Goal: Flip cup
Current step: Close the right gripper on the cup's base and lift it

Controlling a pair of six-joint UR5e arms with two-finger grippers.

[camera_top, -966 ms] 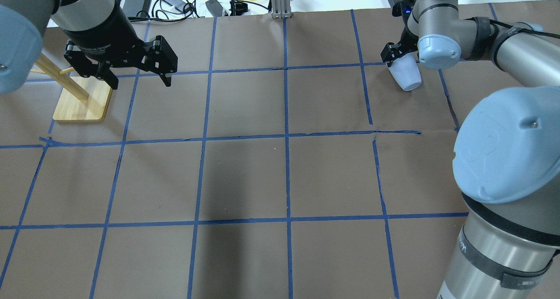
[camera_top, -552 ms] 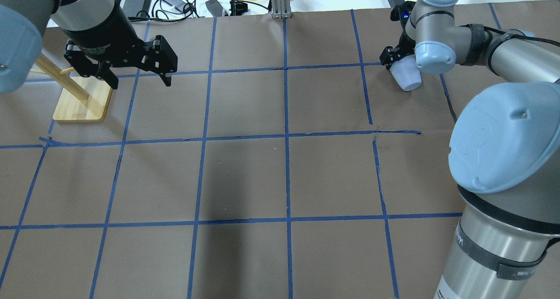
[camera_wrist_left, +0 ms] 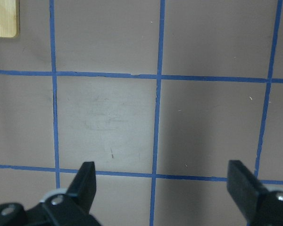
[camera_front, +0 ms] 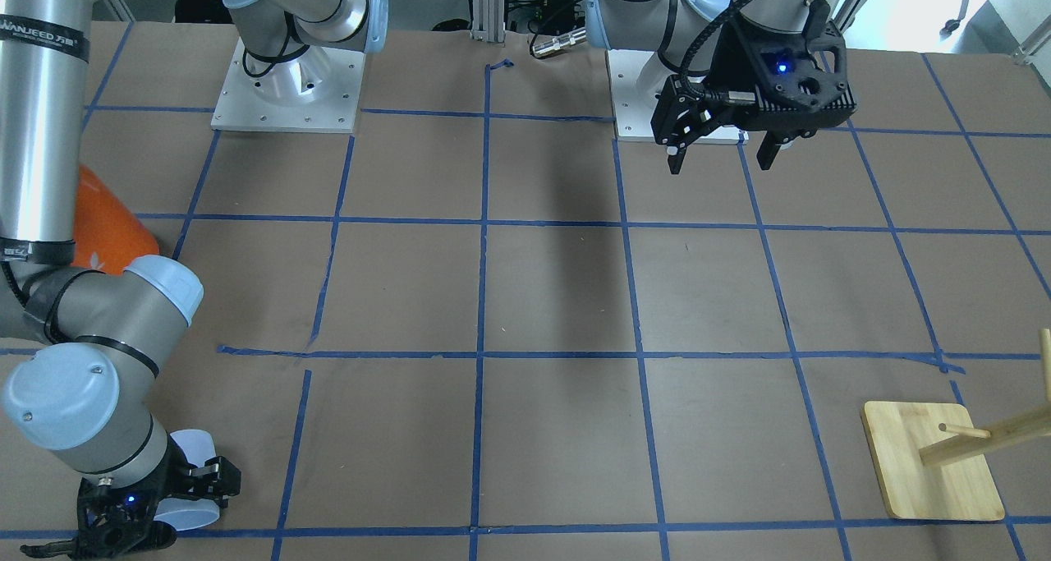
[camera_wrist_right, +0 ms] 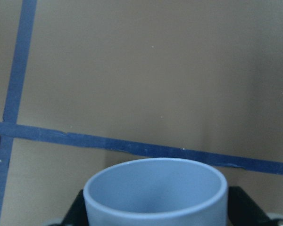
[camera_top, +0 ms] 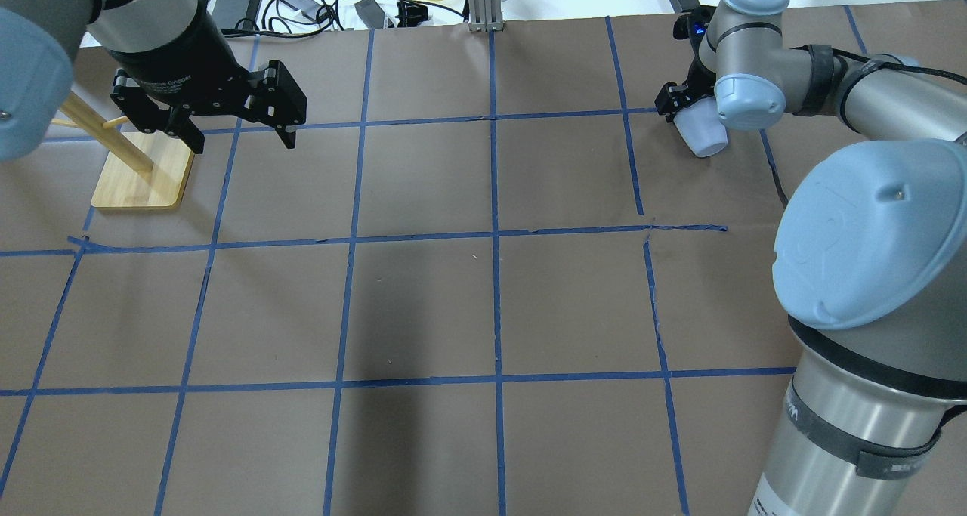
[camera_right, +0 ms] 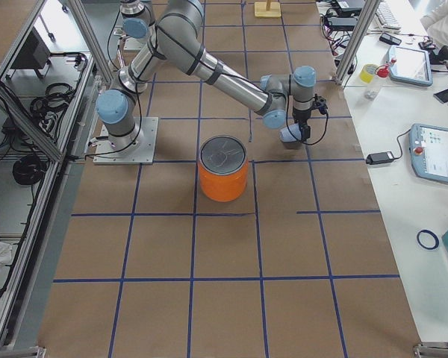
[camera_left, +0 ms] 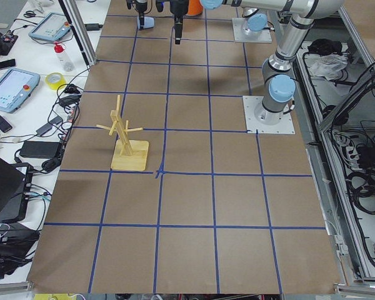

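Both jaws of your right gripper [camera_wrist_right: 155, 214] are open around the cup [camera_top: 704, 137], about to close; likely light, slippery plastic; left gripper [camera_wrist_left: 161, 172] is hanging open, empty.

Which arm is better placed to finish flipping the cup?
Right. The right hand is open around the cup and about to close on it. The left hand is open and empty. It hovers near the wooden stand, far across from the cup.
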